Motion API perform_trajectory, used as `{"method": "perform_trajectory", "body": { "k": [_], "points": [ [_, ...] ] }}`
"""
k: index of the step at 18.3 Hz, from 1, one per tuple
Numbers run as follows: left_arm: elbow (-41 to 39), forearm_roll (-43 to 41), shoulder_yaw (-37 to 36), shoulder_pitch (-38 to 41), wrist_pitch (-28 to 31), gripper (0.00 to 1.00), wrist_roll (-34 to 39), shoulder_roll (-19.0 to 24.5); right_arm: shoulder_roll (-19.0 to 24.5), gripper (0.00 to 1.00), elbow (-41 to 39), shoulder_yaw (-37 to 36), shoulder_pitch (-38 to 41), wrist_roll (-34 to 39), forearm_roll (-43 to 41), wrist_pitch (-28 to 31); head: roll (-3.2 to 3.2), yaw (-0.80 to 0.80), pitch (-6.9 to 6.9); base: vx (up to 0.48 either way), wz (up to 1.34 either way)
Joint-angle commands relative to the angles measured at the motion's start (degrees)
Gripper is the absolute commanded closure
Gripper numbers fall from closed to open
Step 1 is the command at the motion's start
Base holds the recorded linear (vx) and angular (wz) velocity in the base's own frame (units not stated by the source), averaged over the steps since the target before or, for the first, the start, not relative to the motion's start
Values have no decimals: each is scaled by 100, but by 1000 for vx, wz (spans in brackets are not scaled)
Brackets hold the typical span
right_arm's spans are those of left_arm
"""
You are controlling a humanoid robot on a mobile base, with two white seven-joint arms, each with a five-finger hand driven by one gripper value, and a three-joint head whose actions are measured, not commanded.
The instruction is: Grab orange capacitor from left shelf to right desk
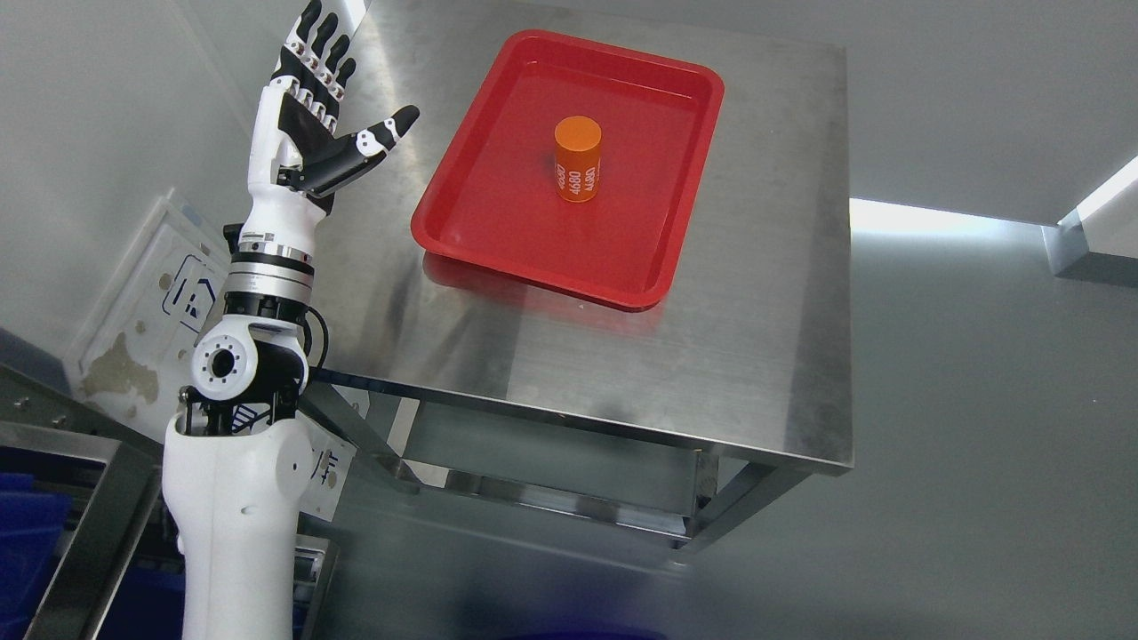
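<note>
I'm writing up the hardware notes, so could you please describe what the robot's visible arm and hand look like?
Only the left arm shows. Its forearm is a smooth white shell, with a round white joint housing, black cables beside it and a silver and black ring at the wrist. The left hand has a white back, black palm and finger segments, white knuckle pieces with small dark dots, and black fingertips.

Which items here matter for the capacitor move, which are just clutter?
Job:
- orange capacitor, upright in the red tray
- steel desk
- left hand, open, holding nothing

Clutter:
- white panel on floor
- blue bins, lower left
</note>
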Motion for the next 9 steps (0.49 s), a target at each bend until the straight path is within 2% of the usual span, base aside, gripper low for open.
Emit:
{"method": "perform_trajectory", "body": {
  "k": [1, 5, 9],
  "points": [
    [-118, -2, -7, 107, -14, 0, -3, 100, -100, 0, -100, -97, 114, 3, 18, -3, 0, 0, 0, 0, 0],
    [-118, -2, 11, 168, -32, 0, -3, 100, -100, 0, -100, -97, 114, 3, 18, -3, 0, 0, 1, 0, 0],
    [-118, -2, 11, 520, -418, 0, -29, 100, -100, 0, -100, -97, 114, 3, 18, -3, 0, 0, 1, 0, 0]
  ]
}}
